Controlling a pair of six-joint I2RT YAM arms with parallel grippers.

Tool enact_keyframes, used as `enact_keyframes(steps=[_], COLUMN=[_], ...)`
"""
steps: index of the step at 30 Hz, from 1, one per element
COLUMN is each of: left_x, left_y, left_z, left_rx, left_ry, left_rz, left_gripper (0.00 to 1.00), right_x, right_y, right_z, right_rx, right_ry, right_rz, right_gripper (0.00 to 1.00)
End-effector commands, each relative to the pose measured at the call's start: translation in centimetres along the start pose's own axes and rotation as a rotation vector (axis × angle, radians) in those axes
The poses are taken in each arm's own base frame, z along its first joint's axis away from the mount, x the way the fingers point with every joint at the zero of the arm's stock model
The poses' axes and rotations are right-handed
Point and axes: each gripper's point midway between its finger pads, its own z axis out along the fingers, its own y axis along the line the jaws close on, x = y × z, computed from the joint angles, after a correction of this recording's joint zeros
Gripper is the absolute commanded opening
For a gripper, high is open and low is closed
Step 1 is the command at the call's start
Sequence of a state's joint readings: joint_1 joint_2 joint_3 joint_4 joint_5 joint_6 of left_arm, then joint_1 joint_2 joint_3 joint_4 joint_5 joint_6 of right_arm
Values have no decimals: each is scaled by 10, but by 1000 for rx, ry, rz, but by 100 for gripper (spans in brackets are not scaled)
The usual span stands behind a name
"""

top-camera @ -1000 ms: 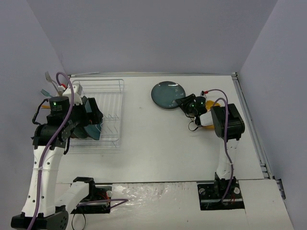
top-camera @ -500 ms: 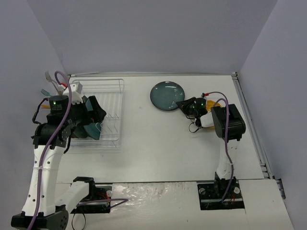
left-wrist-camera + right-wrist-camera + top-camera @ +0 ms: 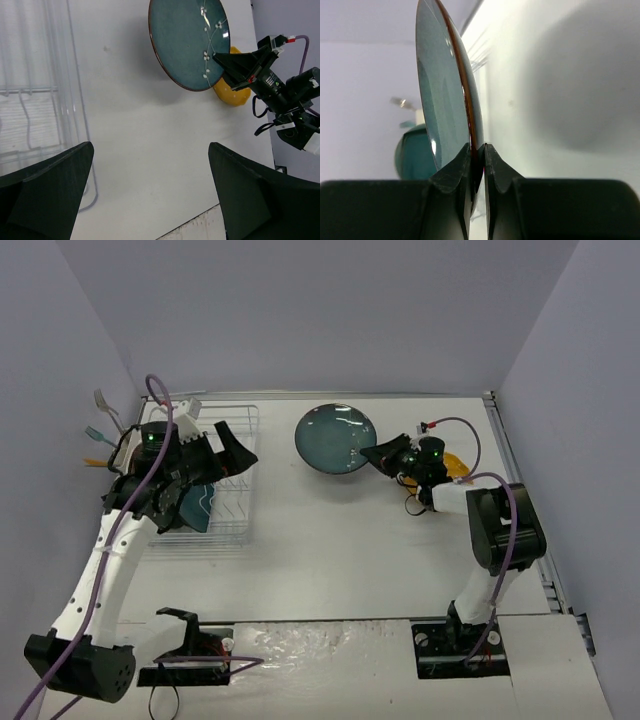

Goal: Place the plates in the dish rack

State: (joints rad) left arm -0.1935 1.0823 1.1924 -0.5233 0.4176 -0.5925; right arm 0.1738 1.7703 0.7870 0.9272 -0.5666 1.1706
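Observation:
My right gripper (image 3: 378, 456) is shut on the rim of a blue-grey plate (image 3: 335, 439) and holds it lifted above the table, right of the dish rack (image 3: 225, 465). In the right wrist view the plate (image 3: 445, 95) stands edge-on between my fingertips (image 3: 465, 157). The left wrist view shows the same plate (image 3: 187, 42) with a white branch pattern. A yellow-orange plate (image 3: 455, 464) lies on the table behind the right wrist. My left gripper (image 3: 232, 452) is open and empty over the rack. A dark teal plate (image 3: 195, 505) stands in the rack's near part.
Forks and a teal utensil (image 3: 103, 420) stick up at the rack's left side. Grey walls close the table at back, left and right. A metal rail (image 3: 520, 480) runs along the right edge.

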Motion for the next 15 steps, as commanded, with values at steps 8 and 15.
enact_keyframes(steps=[8, 15], left_x=[-38, -40], left_y=[-70, -77], left_z=[46, 56], left_rx=[176, 189], left_ry=[-63, -55], left_rz=[9, -12], left_gripper=[97, 92], right_x=[61, 80], right_y=[178, 203], right_z=[-77, -92], right_rx=[-539, -622], right_ry=[166, 214], right_rz=[-211, -215], right_gripper=[0, 0])
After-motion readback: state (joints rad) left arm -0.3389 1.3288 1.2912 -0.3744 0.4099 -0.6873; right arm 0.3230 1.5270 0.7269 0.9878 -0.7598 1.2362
